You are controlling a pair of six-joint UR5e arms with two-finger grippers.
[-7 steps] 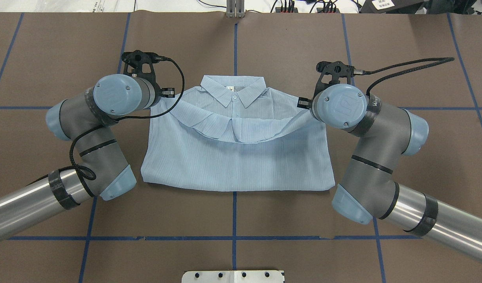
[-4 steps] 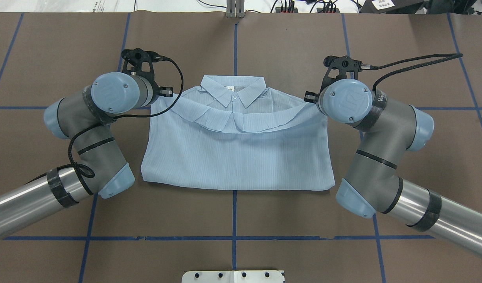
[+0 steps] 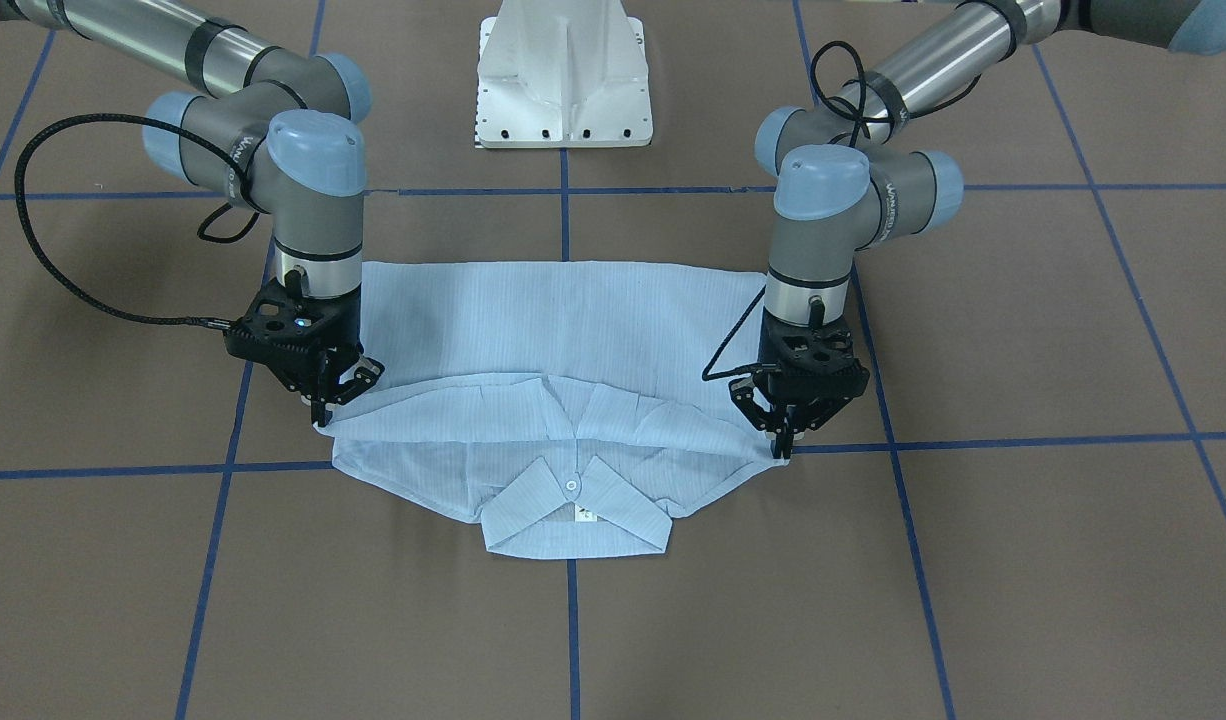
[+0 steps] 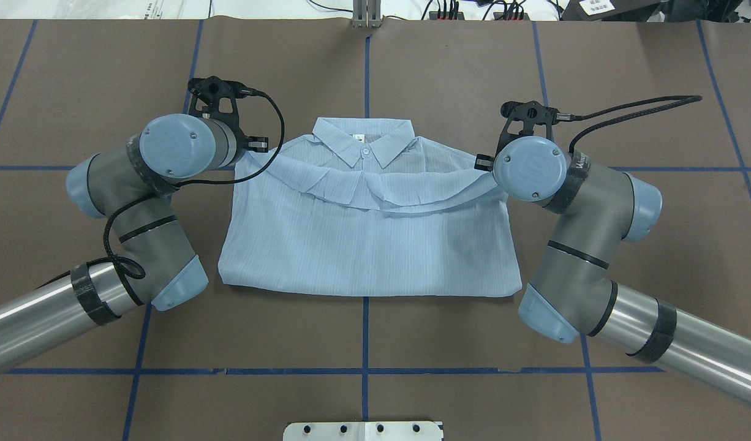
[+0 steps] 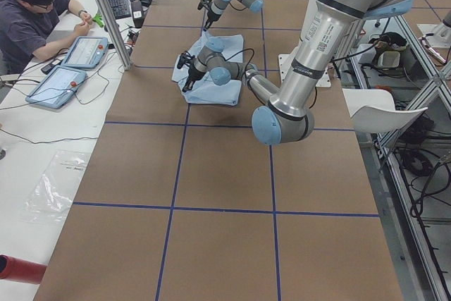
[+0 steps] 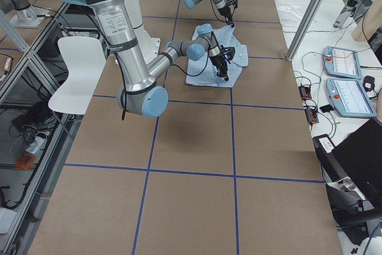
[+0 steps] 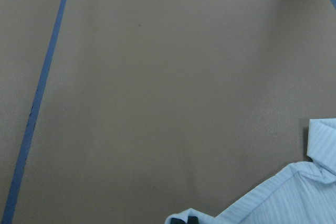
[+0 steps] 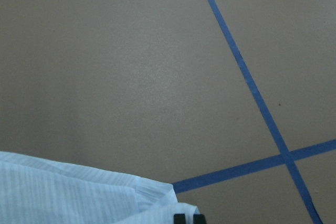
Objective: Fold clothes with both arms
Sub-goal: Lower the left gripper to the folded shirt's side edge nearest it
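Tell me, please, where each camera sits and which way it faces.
Front view: across the table, facing the robot; left arm, right arm, white base, shirt.
Overhead view: behind the robot, looking forward and down; both arms.
Left side view: table's end; left arm near.
Right side view: opposite end; right arm near.
Left wrist view: looks down past the left gripper at table and shirt corner.
Right wrist view: likewise, past the right gripper.
Shared: front and overhead views both show the collar.
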